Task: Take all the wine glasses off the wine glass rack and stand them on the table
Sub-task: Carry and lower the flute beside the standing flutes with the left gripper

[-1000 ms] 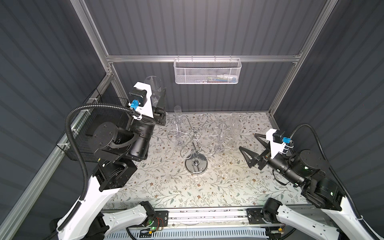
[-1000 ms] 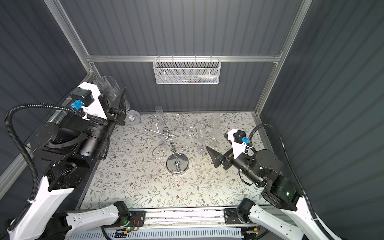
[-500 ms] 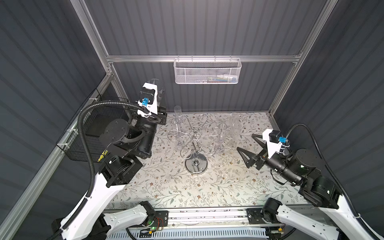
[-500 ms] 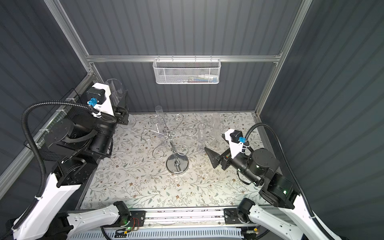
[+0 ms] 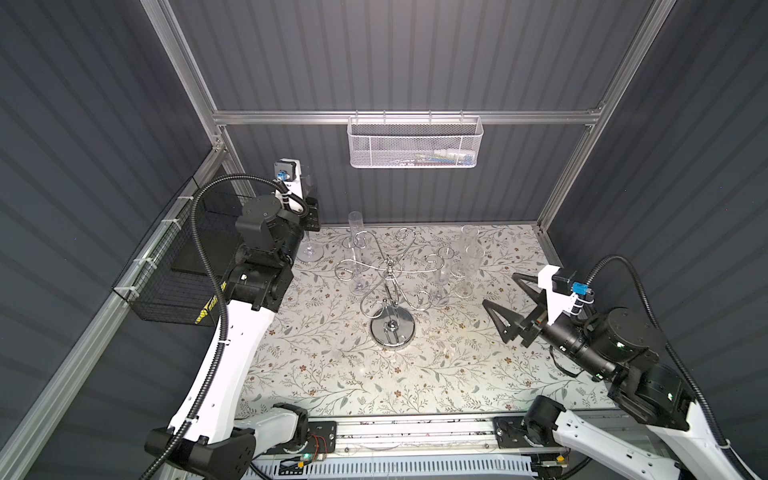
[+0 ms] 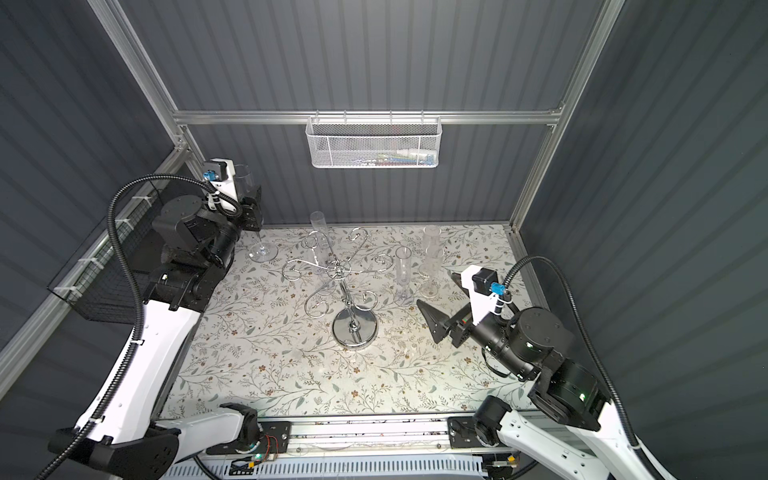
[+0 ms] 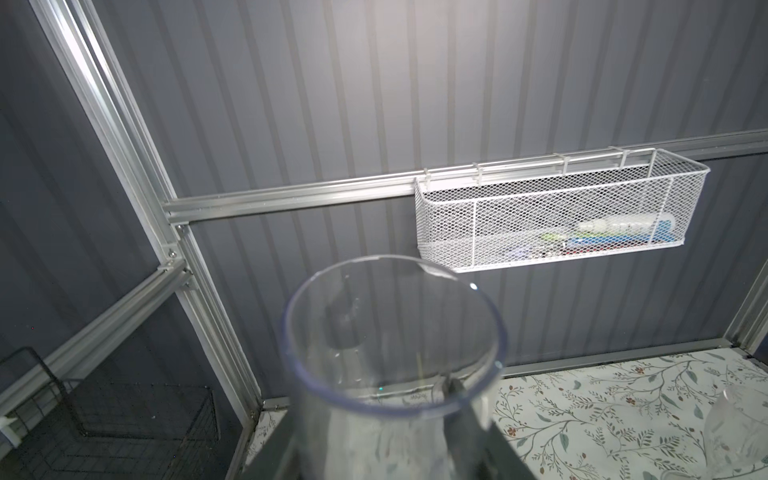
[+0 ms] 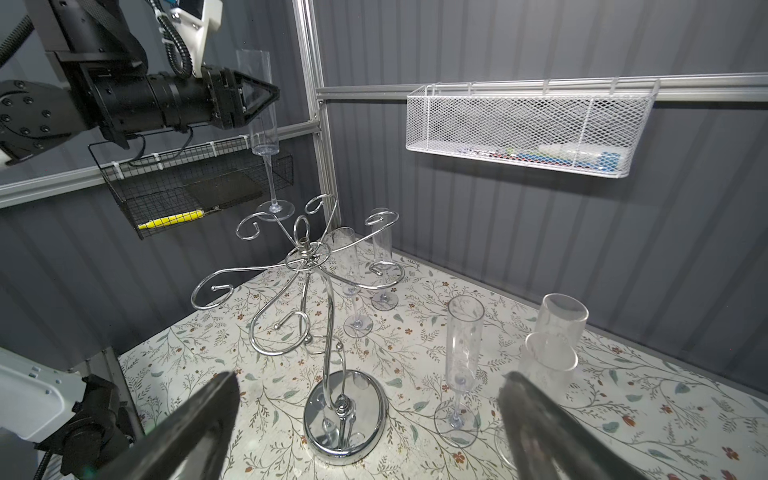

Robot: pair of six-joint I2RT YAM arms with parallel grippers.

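The chrome wine glass rack [image 5: 388,274] [image 6: 338,272] [image 8: 307,253] stands mid-table on its round mirror base; the curled hooks that show carry nothing. My left gripper [image 5: 309,210] [image 6: 251,212] [image 8: 266,93] [image 7: 382,457] is shut on the bowl of a clear wine glass [image 5: 305,187] [image 6: 245,178] [image 7: 395,332] [image 8: 262,104]. The glass is held upright at the back left corner, clear of the rack, its foot well above the table. My right gripper [image 5: 500,291] [image 6: 434,289] [image 8: 368,390] hangs open and empty to the right of the rack, pointing at it.
Several clear flutes [image 5: 467,257] [image 8: 463,345] stand on the floral table [image 5: 332,374], behind and to the right of the rack. A white mesh basket [image 5: 415,143] hangs on the back rail. A black wire basket [image 5: 166,266] hangs on the left wall.
My left arm has brought the held glass from a tilt to upright and lowered it a little at the back left corner. The right gripper has hardly shifted.
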